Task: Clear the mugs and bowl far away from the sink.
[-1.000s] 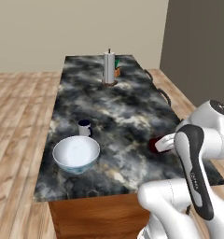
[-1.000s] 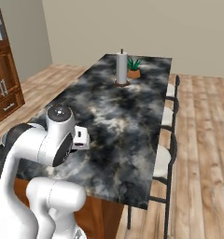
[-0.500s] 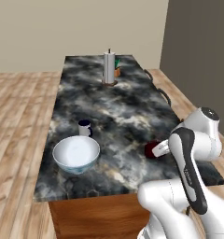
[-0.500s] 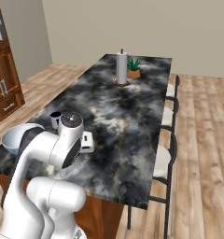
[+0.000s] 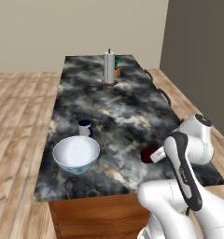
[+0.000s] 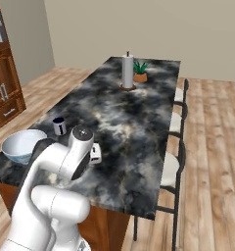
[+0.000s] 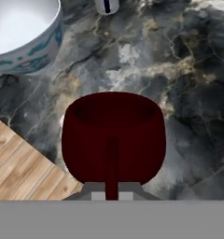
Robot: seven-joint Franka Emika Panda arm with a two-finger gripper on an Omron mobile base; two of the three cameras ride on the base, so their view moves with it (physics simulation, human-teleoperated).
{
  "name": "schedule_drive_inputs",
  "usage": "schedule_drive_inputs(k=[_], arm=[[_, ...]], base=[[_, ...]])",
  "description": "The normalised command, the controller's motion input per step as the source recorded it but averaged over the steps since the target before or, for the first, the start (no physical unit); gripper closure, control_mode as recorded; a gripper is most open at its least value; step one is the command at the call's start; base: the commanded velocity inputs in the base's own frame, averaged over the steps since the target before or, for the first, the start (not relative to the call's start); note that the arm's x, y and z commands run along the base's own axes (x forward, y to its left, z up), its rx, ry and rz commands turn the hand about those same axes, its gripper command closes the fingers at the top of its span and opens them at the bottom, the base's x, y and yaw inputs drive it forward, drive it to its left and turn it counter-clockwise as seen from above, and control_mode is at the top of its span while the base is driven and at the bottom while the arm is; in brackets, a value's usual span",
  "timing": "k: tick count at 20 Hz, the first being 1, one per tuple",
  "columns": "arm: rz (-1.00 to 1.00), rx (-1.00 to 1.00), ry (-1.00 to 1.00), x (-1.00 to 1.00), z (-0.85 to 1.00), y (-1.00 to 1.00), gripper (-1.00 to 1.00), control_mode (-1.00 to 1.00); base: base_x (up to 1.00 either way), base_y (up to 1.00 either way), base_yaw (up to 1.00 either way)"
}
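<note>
Pincer [image 7: 112, 195] is closed on dark red mug [image 7: 114, 137] handle; big white bowl [image 5: 76, 153] & navy-rimmed mug [image 5: 85, 128] wait on counter [image 5: 118, 107] near left.

You have a paper towel roll [image 5: 108, 67] standing upright near the counter's [image 5: 128, 116] far end, a small potted plant [image 6: 140, 72] just behind it, bar stools [image 6: 173, 166] along one long side, wood cabinets [image 6: 4, 86] beyond, plank floor [image 6: 212, 162] all around.

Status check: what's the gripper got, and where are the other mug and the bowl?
Gripper shut on dark red mug by its handle. White mug and bowl on counter, apart. Nothing in the way.
</note>
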Motion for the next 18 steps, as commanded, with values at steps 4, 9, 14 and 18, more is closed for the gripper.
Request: schedule_drive_inputs(k=[4,9,14,18], arm=[[0.09,0.0,0.0,0.39,-0.41,0.0,1.0,-1.0],[0.08,0.0,-0.01,0.44,-0.41,0.0,1.0,-1.0],[0.07,0.0,-0.01,0.54,-0.29,0.0,1.0,-1.0],[0.07,0.0,-0.01,0.52,-0.29,0.0,1.0,-1.0]], base=[[0.0,0.0,0.0],[0.0,0.0,0.0],[0.0,0.0,0.0],[0.0,0.0,0.0]])
